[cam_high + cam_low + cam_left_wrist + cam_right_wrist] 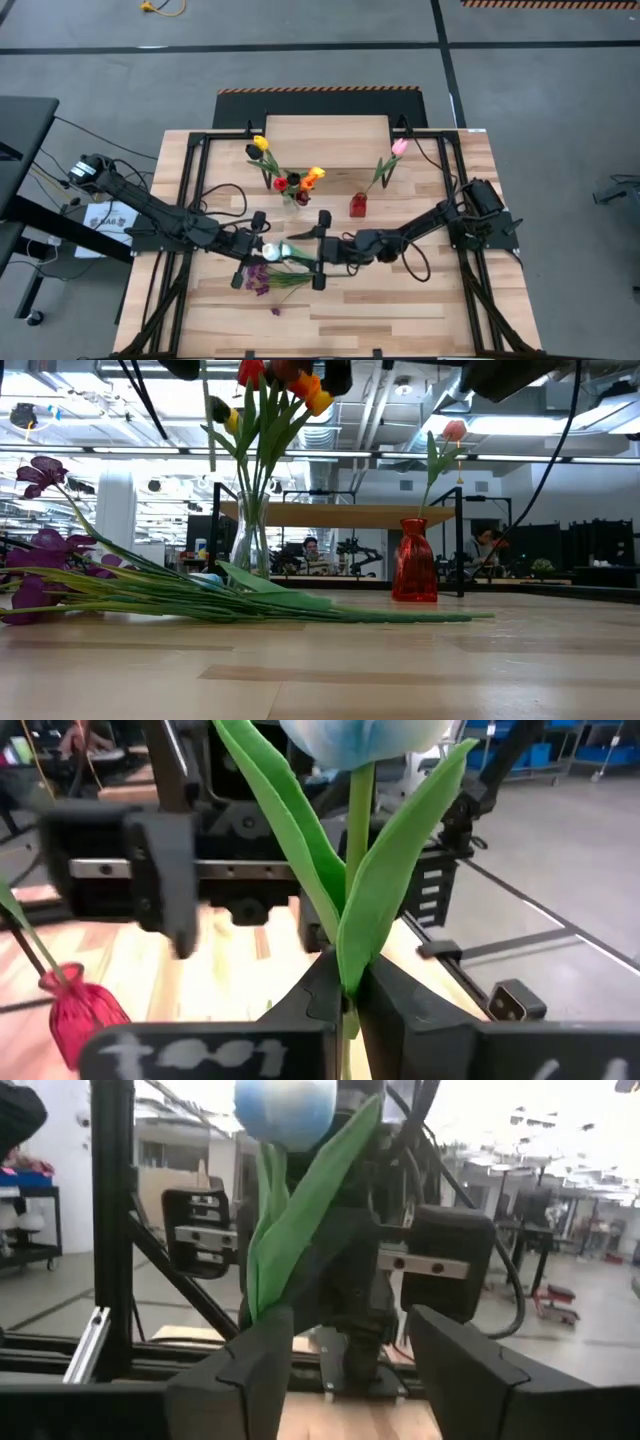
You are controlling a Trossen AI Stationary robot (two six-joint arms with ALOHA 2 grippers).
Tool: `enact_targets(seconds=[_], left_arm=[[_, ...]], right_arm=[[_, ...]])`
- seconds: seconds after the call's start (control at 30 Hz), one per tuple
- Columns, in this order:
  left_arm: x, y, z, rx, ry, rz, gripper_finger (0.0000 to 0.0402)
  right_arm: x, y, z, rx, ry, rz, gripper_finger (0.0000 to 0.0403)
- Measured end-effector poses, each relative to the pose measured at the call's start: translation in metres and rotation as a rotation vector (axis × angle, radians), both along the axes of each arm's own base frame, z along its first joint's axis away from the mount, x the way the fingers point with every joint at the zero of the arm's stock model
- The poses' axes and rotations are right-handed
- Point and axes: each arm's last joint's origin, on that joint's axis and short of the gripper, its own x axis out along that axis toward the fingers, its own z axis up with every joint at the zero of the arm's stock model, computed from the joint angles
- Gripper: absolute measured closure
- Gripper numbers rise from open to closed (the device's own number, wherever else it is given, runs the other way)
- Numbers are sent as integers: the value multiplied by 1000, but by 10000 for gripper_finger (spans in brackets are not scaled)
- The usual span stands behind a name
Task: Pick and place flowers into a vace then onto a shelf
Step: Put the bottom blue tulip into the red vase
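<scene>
Left gripper (345, 990), seen in its own wrist view, has its two dark fingers (322, 992) pressed together on the green stem of a white tulip (362, 740), whose pale, blue-tinged head stands above two long leaves. Right gripper (345, 1355) faces it from the opposite side with its fingers (455, 1365) spread wide; the same tulip's leaves lie against one of them, but they are not clamped on anything. From above, the two grippers meet over the middle of the wooden table (400, 310), left gripper (262, 252) and right gripper (322, 250) on either side of the white head (270, 250). Just in front of them, loose flowers (268, 280) lie flat on the table: purple sprigs with long green stems, which the level view shows stretched across the boards (200, 595). Farther back stands a clear glass vase (292, 200) holding a bunch of red, orange and yellow tulips (295, 180); beside it, slightly apart, a small red vase (358, 205) holds a single pink tulip (399, 147). Behind both vases is the shelf (325, 140), a light wooden top on thin black legs, seen in the level view as a raised board (340, 513) beyond the vases. A person sits in the room far behind the table (311, 550).
</scene>
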Motion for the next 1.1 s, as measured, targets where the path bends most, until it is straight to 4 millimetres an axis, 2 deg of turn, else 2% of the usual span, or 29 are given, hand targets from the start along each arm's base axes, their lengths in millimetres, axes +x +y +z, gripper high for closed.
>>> enact_targets(seconds=[0.2, 0.43, 1.1], left_arm=[[0, 0, -3, 3, 27, 2, 397], [-1, 0, -4, 7, 37, -8, 396], [-1, 1, -11, 30, 110, 19, 395]], right_arm=[[9, 3, 7, 3, 55, 6, 196], [11, 11, 11, -25, 89, 14, 195], [11, 12, 2, -80, 190, 17, 212]])
